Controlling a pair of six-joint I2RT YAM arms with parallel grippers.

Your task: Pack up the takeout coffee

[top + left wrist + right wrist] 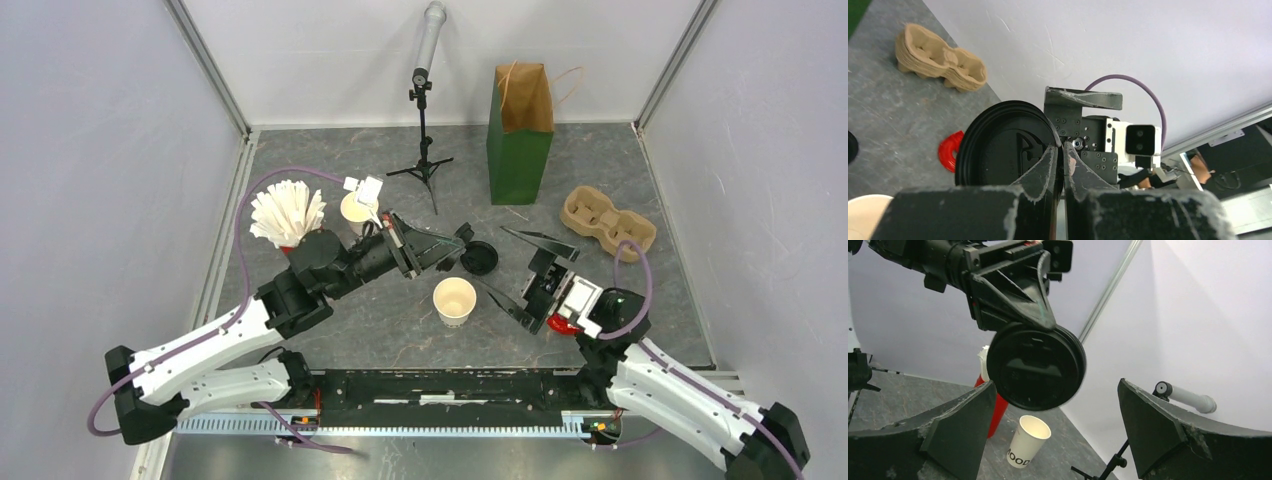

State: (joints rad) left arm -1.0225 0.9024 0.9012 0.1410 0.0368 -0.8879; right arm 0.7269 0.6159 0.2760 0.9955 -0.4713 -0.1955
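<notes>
Takeout coffee uncapped on tabletop: black lid, pinched in left hand, to be levelled and centred over rim; right hand wide.

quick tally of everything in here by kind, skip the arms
cream paper cups: 2
red cup of white sticks: 1
black lids: 2
green paper bag: 1
cardboard cup carrier: 1
microphone on tripod: 1
small red ring: 1
total: 9
</notes>
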